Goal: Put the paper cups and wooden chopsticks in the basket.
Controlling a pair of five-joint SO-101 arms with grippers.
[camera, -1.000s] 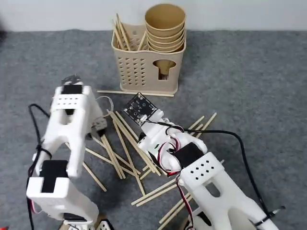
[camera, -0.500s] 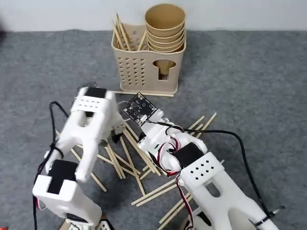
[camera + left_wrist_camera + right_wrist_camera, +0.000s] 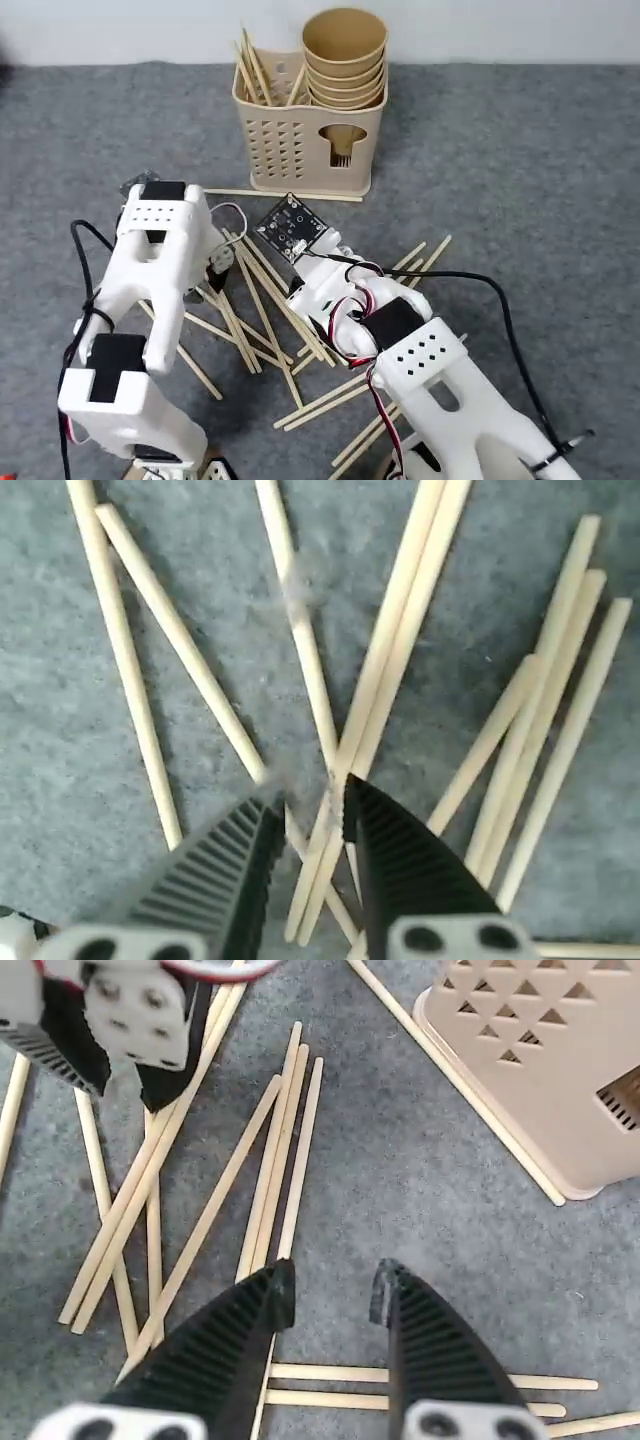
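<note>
Since half a second ago the left arm point(image 3: 150, 270) has swung back toward its own side and away from the basket point(image 3: 305, 140). It now sits close to its place in the first of the two earlier high-view frames. The right arm point(image 3: 400, 340) has not shifted, and the sticks around it lie as they did.

The left gripper point(image 3: 305, 805) hangs low over the loose chopsticks point(image 3: 260, 310) on the grey tabletop point(image 3: 520, 180). Its jaws stand a narrow gap apart. A pair of sticks lying side by side passes under that gap, and whether the jaws touch them cannot be told. The right gripper point(image 3: 330, 1295) is spread wider, with two roughly parallel sticks lying across the space between its jaws.

In the high view, the loose chopsticks between the two arms mostly have their long axes on a diagonal. They run from near the left arm, on the basket side, toward the right arm's base. A second group beside the right arm crosses the other way, slanting up toward the far right. One single chopstick point(image 3: 285, 194) lies flat along the foot of the basket, parallel to its front wall.

The standing chopsticks point(image 3: 255, 70) lean, tips up, in one compartment of the basket. The paper cups point(image 3: 345, 45) are nested, mouths up, in the compartment beside them.
</note>
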